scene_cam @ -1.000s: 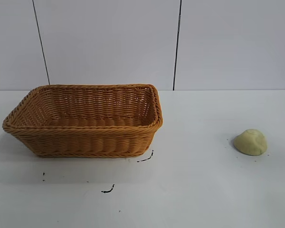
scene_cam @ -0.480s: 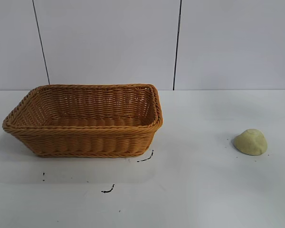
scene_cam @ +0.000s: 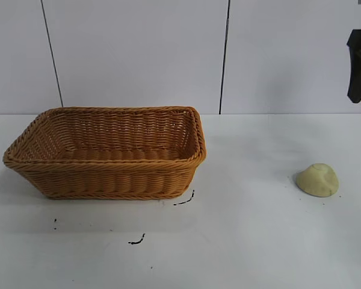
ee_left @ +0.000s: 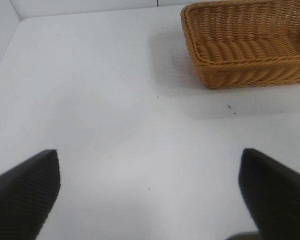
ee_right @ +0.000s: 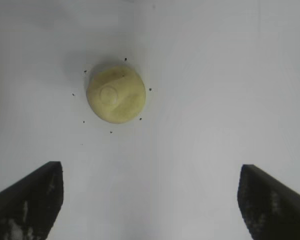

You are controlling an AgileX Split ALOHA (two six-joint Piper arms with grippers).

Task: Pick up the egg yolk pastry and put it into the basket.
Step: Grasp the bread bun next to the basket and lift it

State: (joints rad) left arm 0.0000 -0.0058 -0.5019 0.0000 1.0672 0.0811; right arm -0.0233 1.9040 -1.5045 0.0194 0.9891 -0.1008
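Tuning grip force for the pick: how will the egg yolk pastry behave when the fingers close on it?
The egg yolk pastry is a smooth dome resting flat side down on the table, so it probably won't roll. The specks scattered around it suggest a crumbly surface, so a hard squeeze may dent it. Its rounded sides may let the open right gripper slip upward.

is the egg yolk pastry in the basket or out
Out. The egg yolk pastry lies on the white table, well apart from the basket, whose visible inside holds nothing.
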